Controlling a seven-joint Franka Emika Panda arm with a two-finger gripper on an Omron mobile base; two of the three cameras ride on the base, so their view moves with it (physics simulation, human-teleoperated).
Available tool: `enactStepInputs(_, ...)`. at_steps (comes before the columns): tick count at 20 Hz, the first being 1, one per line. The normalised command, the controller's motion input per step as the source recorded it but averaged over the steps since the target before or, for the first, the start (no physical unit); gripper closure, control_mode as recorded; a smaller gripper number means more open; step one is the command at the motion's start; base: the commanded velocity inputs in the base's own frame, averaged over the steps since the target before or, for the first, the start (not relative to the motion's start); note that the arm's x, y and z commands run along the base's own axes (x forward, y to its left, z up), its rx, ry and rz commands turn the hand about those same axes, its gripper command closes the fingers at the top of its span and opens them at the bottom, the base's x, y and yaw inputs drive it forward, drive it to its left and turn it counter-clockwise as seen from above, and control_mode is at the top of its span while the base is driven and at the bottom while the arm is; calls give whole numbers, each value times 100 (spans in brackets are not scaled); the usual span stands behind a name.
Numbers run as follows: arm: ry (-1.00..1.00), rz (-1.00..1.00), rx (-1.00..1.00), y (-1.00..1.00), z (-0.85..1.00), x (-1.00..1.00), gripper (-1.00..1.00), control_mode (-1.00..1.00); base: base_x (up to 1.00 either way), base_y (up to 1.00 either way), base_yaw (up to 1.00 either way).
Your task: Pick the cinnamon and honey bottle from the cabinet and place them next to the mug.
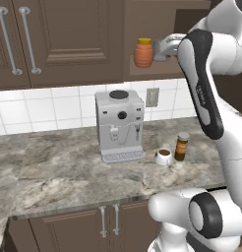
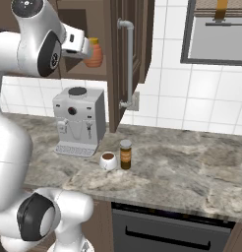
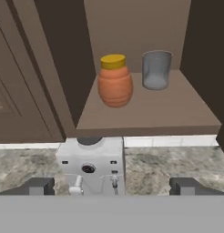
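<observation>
The honey bottle, a squat rounded orange jar with ribbed sides and a yellow lid, stood upright in the left base view at the left end of the open shelf niche of the dark brown wooden wall cabinet, its long axis vertical and lid up. The arm's white wrist crossed just to its right and covered most of the niche, so the gripper itself could not be made out there. Below, on the grey marbled stone counter, a white boxy coffee machine stood against the tiled wall; to its right the small white round mug of dark liquid sat touching or just beside the cinnamon, a slim dark-brown jar with a grey lid, upright. Open counter lay to the left and near side.

In the right base view the honey bottle was half hidden behind the white hand, with the open cabinet door edge-on just to its right. The mug and cinnamon stood side by side, with bare counter stretching right.

In the hand view the honey bottle stood near the shelf's left wall, well back from the front edge, a plain grey cup farther back on its right, apart from it. The gripper had its two dark fingertips spread wide at the bottom corners, holding nothing, the coffee machine between them below.
</observation>
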Motion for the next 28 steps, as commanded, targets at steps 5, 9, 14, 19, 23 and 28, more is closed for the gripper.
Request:
enactStepInputs(5,-8,0,0,-2,-21,41,-100,-100,0,0,0)
enactStepInputs(9,-6,0,0,0,-16,50,-100,-100,0,0,0)
enactStepInputs(14,0,1,0,0,0,65,-100,-100,0,0,0)
enactStepInputs(19,0,1,0,0,3,47,-100,-100,0,0,0)
enactStepInputs(23,0,0,0,0,12,43,-100,-100,0,0,0)
enactStepInputs(28,0,0,0,0,19,11,-100,-100,0,0,0)
